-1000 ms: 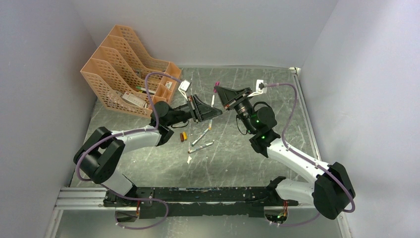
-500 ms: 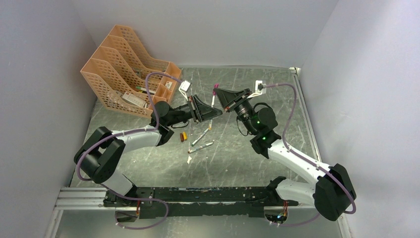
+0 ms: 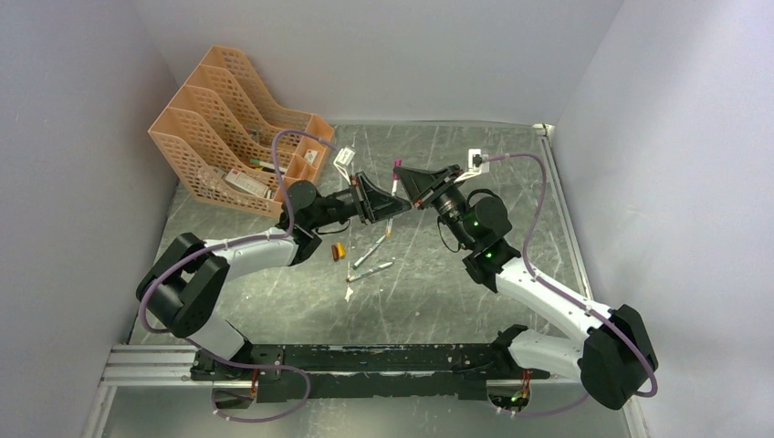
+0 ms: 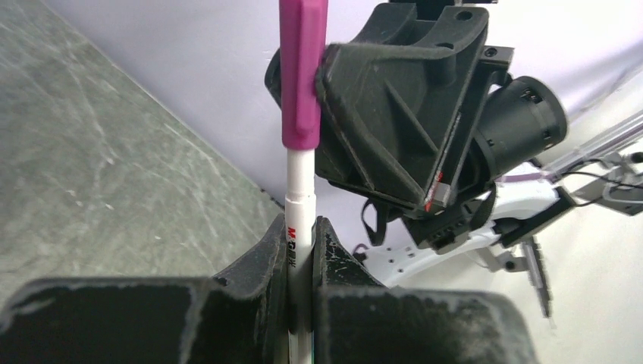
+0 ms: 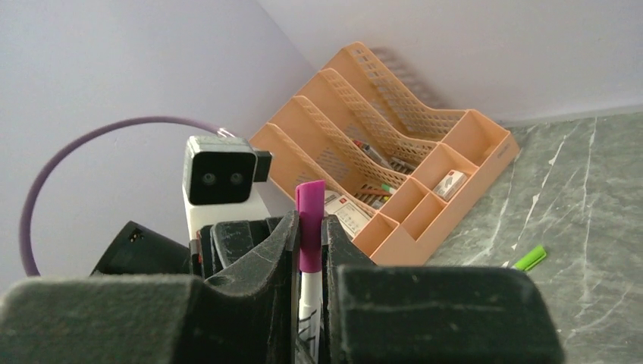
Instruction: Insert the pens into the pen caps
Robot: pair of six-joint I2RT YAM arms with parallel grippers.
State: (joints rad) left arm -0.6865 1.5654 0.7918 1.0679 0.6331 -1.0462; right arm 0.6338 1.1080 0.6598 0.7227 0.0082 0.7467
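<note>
My left gripper (image 3: 392,206) is shut on a white pen (image 4: 299,199), whose barrel stands upright between its fingers (image 4: 269,250). My right gripper (image 3: 409,188) is shut on the magenta pen cap (image 4: 303,68), which sits over the pen's upper end. In the right wrist view the cap (image 5: 309,220) sticks up between the jaws with the white barrel (image 5: 305,292) below it. The two grippers meet above the table's middle. Two more pens (image 3: 371,248) (image 3: 373,270) and an orange cap (image 3: 339,251) lie on the table below them.
An orange mesh desk organizer (image 3: 228,128) stands at the back left; it also shows in the right wrist view (image 5: 425,152). A green piece (image 5: 528,258) lies on the table near it. A small white scrap (image 3: 349,293) lies near the pens. Grey walls enclose the table.
Both grippers have barely moved. The magenta cap sits lower, nearer the left gripper.
</note>
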